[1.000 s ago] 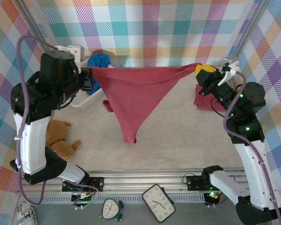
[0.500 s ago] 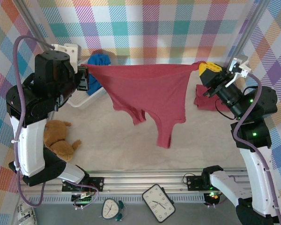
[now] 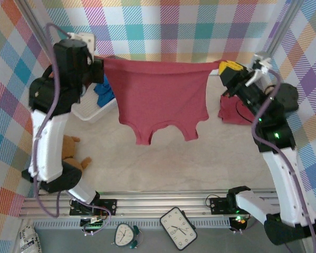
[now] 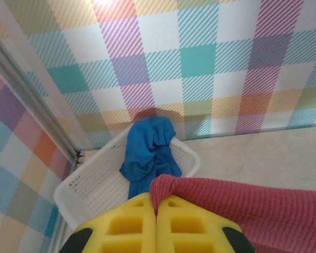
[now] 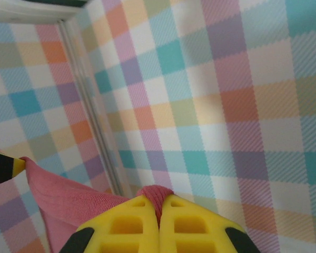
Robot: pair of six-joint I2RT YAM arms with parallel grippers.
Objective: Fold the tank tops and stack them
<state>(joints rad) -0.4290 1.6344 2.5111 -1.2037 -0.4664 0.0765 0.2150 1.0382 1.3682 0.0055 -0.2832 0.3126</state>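
Update: dark red tank top hanging in air, stretched taut between my two claws, straps dangling down above table. My left claw pressed together, pinching one corner of cloth. My right claw same deal, pinching other corner. Blue tank top slumped in white basket at back left. Other dark red top folded on table near right arm. Teddy lying on left side, well apart from tops.

No writing is legible; the dials of the black clock and green clock are too small.
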